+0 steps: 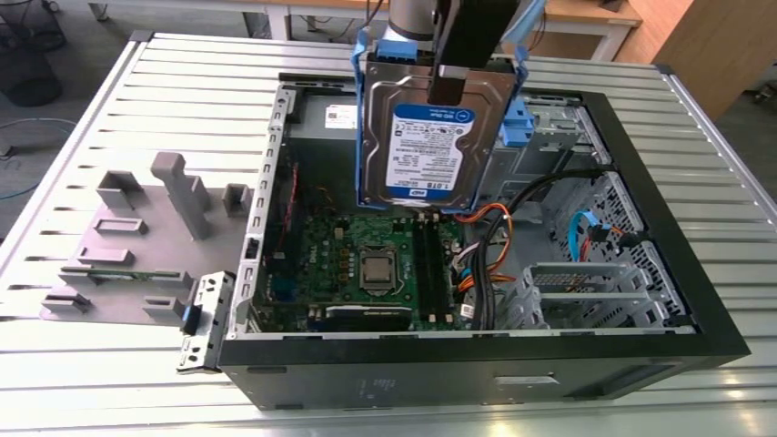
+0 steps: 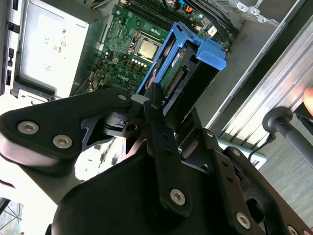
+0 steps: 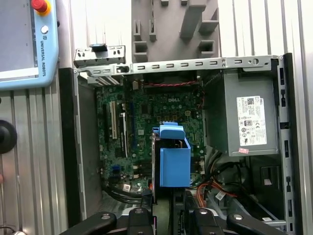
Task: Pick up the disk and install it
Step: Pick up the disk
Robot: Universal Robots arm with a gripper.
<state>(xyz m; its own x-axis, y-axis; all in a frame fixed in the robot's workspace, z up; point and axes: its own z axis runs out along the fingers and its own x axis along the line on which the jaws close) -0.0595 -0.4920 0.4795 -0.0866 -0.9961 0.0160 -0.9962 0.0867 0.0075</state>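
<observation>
- The gripper [image 1: 449, 84] is clamped on the top edge of the disk [image 1: 431, 150], one black finger lying over its labelled face.
- In the exterior view the disk hangs upright in the air at 12 o'clock of the open computer case [image 1: 486, 369]. Its white-and-blue label faces the camera and a blue rail runs down each side.
- The disk's lower edge is above the green circuit board [image 1: 370, 250] and touches nothing.
- In the second wrist view the gripper [image 2: 164, 103] grips the near end of the disk [image 2: 178, 78], and the circuit board [image 2: 122, 44] lies beyond it.
- In the first wrist view the disk [image 3: 173, 161] is seen end-on over the circuit board [image 3: 146, 112], with the gripper [image 3: 168, 213] closed on it.
- The grey power supply box [image 3: 247, 120] sits inside the case, beside the circuit board.
- In the exterior view a blue plastic piece [image 1: 519, 123] stands at 3 o'clock of the disk, just beside it.
- A metal drive cage [image 1: 583, 291] fills the case's 4 o'clock corner, and orange and black cables [image 1: 498, 218] run between it and the circuit board.
- A grey fixture [image 1: 146, 228] rests on the slatted table [image 1: 109, 391] at 9 o'clock of the case.
</observation>
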